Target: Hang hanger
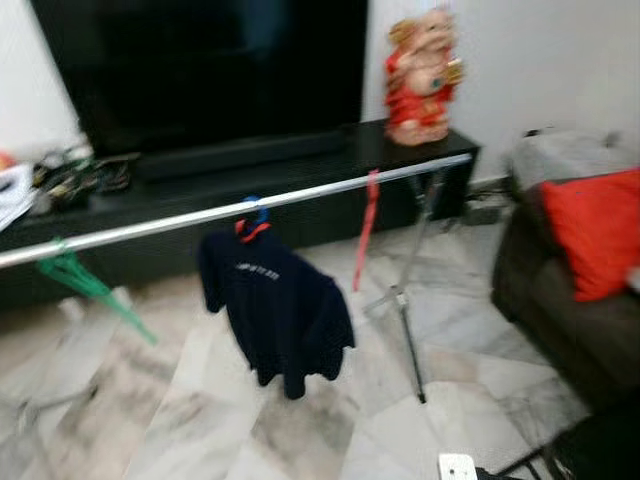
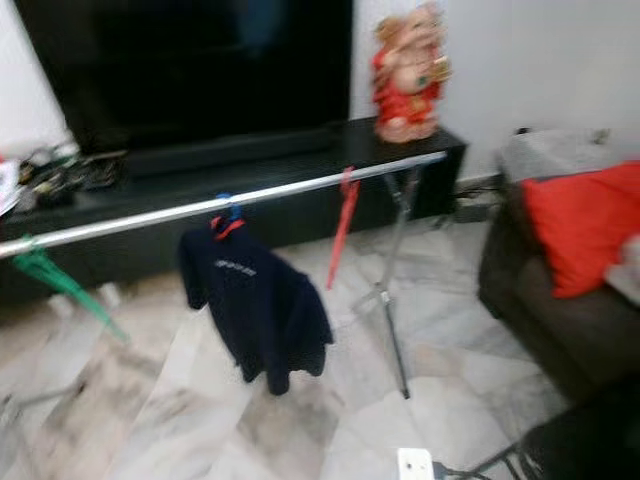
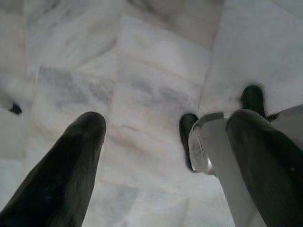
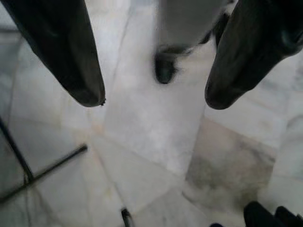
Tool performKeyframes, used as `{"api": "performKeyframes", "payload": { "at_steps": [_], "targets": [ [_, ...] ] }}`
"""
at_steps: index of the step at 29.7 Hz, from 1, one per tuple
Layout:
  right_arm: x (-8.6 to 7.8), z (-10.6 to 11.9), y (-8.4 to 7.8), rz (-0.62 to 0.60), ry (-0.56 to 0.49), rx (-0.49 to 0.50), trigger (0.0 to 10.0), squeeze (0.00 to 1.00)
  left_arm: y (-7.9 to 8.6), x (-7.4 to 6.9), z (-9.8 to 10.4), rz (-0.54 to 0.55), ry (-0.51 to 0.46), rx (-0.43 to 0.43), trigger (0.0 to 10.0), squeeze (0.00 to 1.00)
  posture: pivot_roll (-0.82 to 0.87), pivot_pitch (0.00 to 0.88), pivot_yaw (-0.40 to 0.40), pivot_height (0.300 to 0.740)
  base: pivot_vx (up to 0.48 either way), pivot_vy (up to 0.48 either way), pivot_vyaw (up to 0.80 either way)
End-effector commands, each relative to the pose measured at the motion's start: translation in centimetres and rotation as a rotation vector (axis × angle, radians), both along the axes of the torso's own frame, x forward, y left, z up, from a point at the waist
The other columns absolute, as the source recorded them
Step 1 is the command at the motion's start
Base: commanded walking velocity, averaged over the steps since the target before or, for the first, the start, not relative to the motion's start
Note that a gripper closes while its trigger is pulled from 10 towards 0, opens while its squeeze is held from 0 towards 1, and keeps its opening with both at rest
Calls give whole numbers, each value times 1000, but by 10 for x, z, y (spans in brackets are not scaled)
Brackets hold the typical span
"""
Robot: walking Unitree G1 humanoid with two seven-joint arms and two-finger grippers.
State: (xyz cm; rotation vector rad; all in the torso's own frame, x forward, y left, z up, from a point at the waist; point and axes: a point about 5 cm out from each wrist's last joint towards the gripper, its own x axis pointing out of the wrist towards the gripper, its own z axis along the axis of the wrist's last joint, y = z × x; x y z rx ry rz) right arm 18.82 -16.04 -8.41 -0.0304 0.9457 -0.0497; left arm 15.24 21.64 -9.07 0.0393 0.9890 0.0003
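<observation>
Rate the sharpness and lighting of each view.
Both eye views: motion-blurred throughout, evenly lit; the rail, dark shirt and red statue all have soft edges. Left wrist view: dim, with the left gripper out of focus but the marble floor fairly clear. Right wrist view: brighter, with the right gripper and the floor smeared.
</observation>
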Motion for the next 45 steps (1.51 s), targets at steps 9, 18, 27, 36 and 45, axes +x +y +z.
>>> {"api": "performKeyframes", "payload": {
  "at_steps": [9, 18, 27, 36, 45],
  "targets": [
    [-4, -2, -3, -7, 15, -10, 10000, 0, -3, 5, 1, -20, -6, -3, 10000, 0, 16, 0, 75, 740, 0, 0, -744],
    [-3, -1, -4, -8, 9, -13, 10000, 0, -6, 11, 3, -31, -18, -11, 10000, 0, 12, 0, 77, 740, 0, 0, -742],
    [-2, -1, -3, -14, 8, -12, 10000, 0, -6, 12, 4, -44, -23, -5, 10000, 0, 17, 0, 75, 740, 0, -153, -742],
    [-1, 0, -3, -17, 6, -11, 10000, 0, -5, 11, 4, -20, -25, -12, 10000, 0, 25, 0, 74, 740, 0, -95, -743],
    [0, 0, -3, -20, 3, -9, 10000, 0, -5, 10, 4, -4, -29, -21, 10000, 0, 26, 7, 77, 740, 0, 0, -742]
  ]
}}
